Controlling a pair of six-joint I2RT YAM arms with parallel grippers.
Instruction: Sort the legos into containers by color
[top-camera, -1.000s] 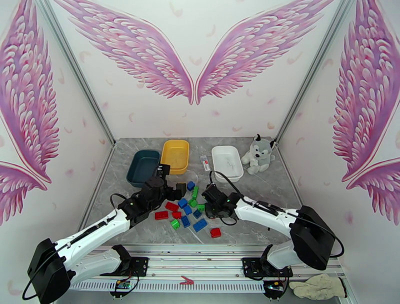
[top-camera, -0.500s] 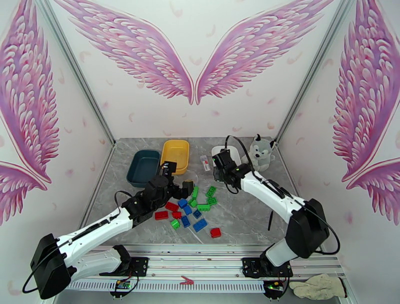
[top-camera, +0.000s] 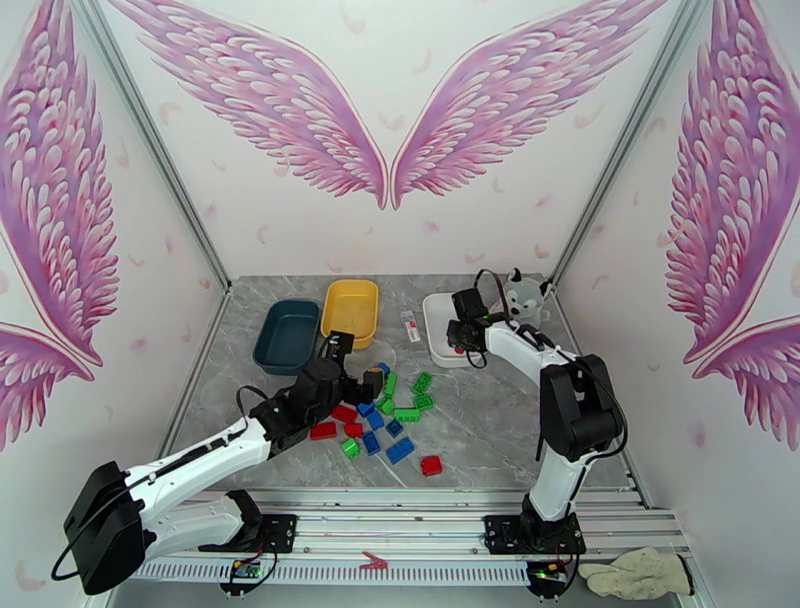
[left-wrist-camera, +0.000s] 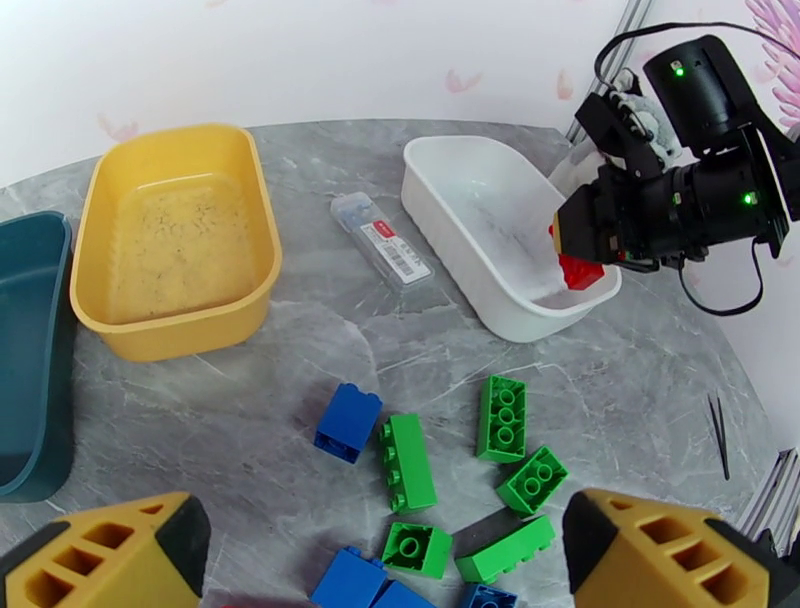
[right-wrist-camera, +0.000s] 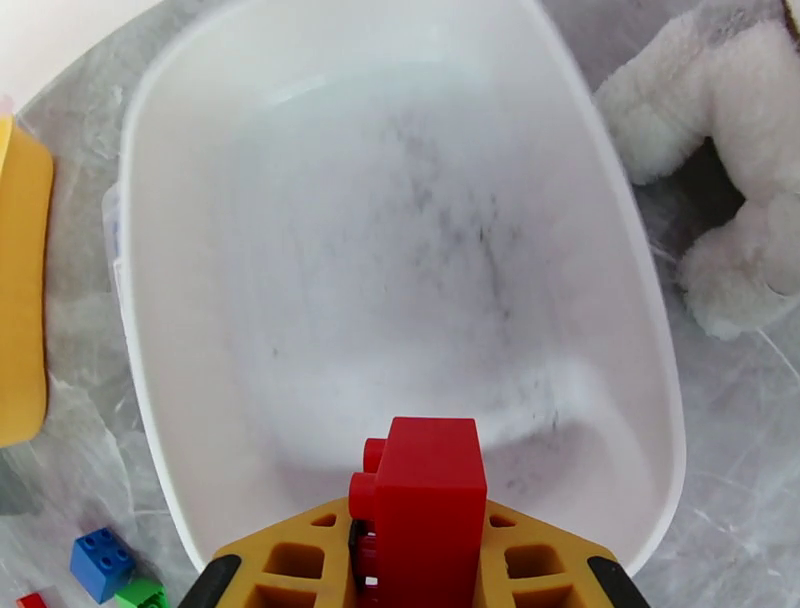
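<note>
**Entry: red brick over white tray, release pending**

Step in hand: delivery of one red brick (right-wrist-camera: 420, 500) to the white tray (right-wrist-camera: 400, 250).

Right gripper (right-wrist-camera: 416, 560): clenched on the red brick, studs facing left. It hangs over the tray's near end, inside the rim, and the tray holds nothing else.

Left gripper (top-camera: 366, 383): fingers spread wide and holding nothing, poised over the loose pile of legos (top-camera: 385, 420) on the table's middle.

Yellow tray (left-wrist-camera: 170, 230) and dark teal tray (left-wrist-camera: 25, 350): no bricks seen in either (the teal one is only partly in view).

Next move, as judged: part the right fingers and let the brick drop. Nothing more than a small lowering seems needed.

Edges and room:
- The plush husky (right-wrist-camera: 720, 170) sits just beside the tray's far right rim, so the retreat is best made back toward the pile.
- A small white-and-red tube (left-wrist-camera: 385, 240) lies between the yellow and white trays, apart from both.
- Open grey tabletop lies between the white tray and the pile.
</note>
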